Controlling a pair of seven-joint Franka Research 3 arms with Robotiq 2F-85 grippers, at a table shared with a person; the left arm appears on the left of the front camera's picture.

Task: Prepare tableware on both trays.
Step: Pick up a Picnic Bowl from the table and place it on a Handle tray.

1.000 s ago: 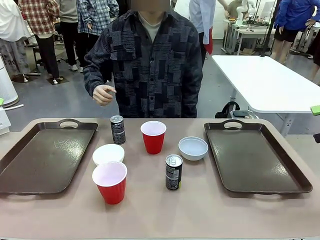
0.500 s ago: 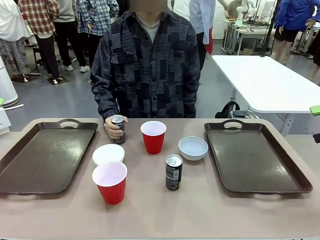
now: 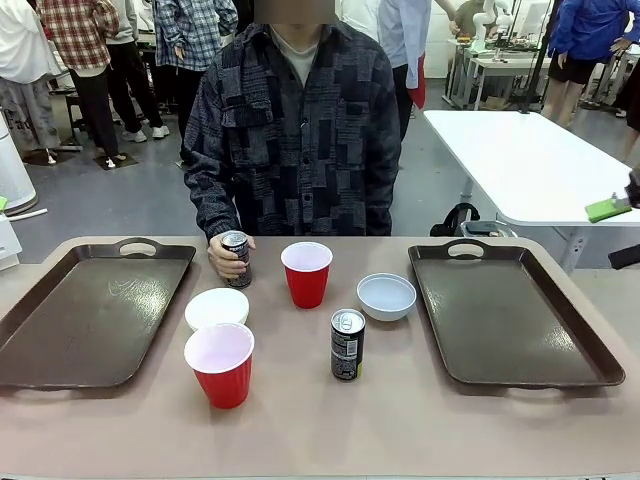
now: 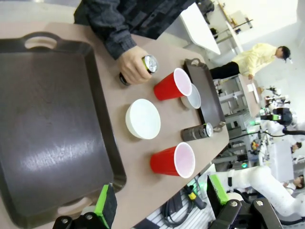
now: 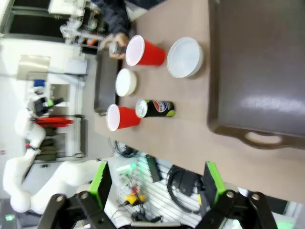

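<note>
The surface is dull beige-brown. The near tray, ahead of the black, green-padded left hand, is dark brown, as is the far tray. The cups are red with white insides, the bowls white, and the cans black with silver tops. The person's shirt is dark grey patchwork.

Tan table: trays, cups, bowls, cans

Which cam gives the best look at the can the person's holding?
Front view: the can stands upright and sharp, the person's hand wrapping one side. Left wrist view: the hand covers most of it; the silver top shows. Right wrist view: tiny and blurred.
</note>
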